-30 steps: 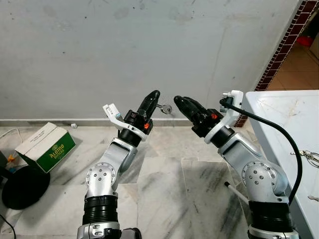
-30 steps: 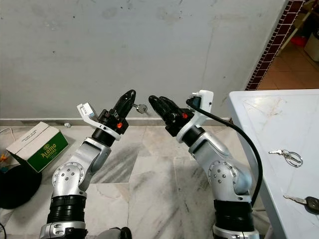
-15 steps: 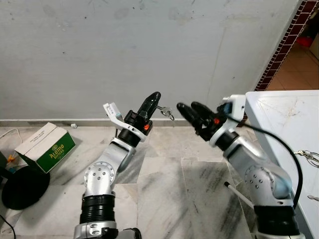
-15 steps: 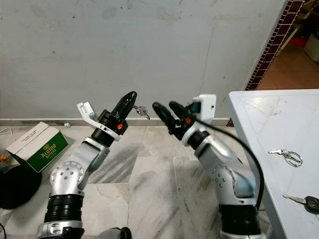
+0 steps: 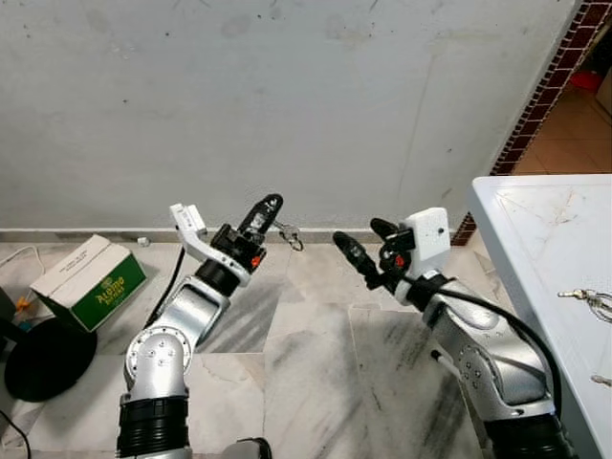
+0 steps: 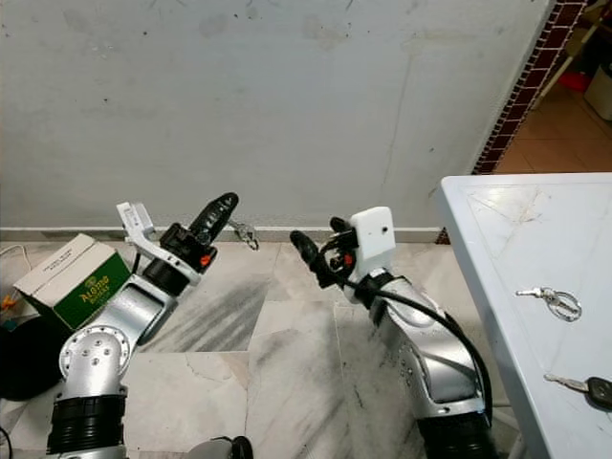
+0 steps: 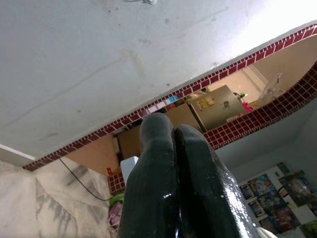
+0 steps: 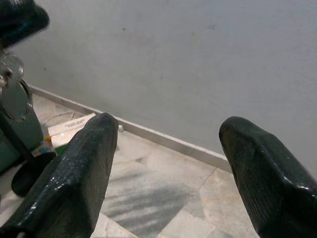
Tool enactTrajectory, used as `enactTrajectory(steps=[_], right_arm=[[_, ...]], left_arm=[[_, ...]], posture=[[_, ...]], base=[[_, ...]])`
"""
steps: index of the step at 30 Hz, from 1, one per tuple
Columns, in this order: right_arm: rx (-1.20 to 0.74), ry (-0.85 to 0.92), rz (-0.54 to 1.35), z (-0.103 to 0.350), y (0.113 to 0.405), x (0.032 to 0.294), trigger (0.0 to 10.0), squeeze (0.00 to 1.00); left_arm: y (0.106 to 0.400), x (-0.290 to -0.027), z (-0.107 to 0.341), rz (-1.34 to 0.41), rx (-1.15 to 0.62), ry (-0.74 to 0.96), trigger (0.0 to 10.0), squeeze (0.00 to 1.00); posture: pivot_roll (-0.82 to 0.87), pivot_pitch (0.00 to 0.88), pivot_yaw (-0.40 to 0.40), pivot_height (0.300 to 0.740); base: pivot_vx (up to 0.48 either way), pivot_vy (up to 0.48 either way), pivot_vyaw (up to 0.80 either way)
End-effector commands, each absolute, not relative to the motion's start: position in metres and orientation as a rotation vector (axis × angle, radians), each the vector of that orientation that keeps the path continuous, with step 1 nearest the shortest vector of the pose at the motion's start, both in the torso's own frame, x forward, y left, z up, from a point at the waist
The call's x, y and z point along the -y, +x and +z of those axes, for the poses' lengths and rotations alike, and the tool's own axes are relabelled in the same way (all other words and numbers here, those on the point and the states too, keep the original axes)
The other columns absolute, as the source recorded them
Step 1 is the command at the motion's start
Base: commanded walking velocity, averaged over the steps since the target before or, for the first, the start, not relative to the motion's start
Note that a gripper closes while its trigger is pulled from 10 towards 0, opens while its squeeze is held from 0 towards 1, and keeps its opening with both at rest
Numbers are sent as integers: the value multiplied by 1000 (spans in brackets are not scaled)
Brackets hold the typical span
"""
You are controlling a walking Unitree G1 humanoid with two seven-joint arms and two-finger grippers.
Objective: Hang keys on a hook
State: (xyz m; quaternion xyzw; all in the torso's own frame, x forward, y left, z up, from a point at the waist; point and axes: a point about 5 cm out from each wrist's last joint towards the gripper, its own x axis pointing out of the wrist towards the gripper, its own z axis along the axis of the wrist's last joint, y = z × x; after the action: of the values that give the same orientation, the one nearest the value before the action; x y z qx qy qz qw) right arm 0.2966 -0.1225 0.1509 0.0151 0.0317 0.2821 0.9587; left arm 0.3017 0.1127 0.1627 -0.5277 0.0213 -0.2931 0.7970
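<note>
A small bunch of keys (image 5: pixel 287 232) on a ring dangles from the tips of my left gripper (image 5: pixel 271 204), which is shut on it and raised before the grey wall (image 5: pixel 287 86). In the left wrist view its two fingers (image 7: pixel 163 163) press together. My right gripper (image 5: pixel 364 239) is open, to the right of the keys and slightly lower, apart from them. The right wrist view has its fingers (image 8: pixel 89 163) spread wide, with the keys (image 8: pixel 12 94) and the left fingertip at the edge.
A white table (image 6: pixel 497 249) stands at the right, with a second key ring (image 6: pixel 550 301) and a black-headed key (image 6: pixel 585 388) on it. On the marble floor at the left lie a green and white box (image 5: pixel 88 280) and a black round object (image 5: pixel 43 359). A red-tiled column (image 5: pixel 535 96) borders the wall.
My right gripper has opened and drawn back down and away from the keys. My left arm has carried the keys to the left and slightly lower.
</note>
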Motion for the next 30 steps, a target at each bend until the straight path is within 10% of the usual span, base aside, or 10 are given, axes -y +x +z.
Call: enactTrajectory(steps=[1,30], right_arm=[[-63,19,572,151,298,124,10000,0],[30,52,750,167,271,97,10000,0]], left_arm=[[303,-111,169,-640,-34,-1124,0,0],[310,-97,173,-630,-19,-1175,0,0]], posture=[[-72,94,32,740],[-91,96,33,740]], base=[[0,0,0],[0,0,0]])
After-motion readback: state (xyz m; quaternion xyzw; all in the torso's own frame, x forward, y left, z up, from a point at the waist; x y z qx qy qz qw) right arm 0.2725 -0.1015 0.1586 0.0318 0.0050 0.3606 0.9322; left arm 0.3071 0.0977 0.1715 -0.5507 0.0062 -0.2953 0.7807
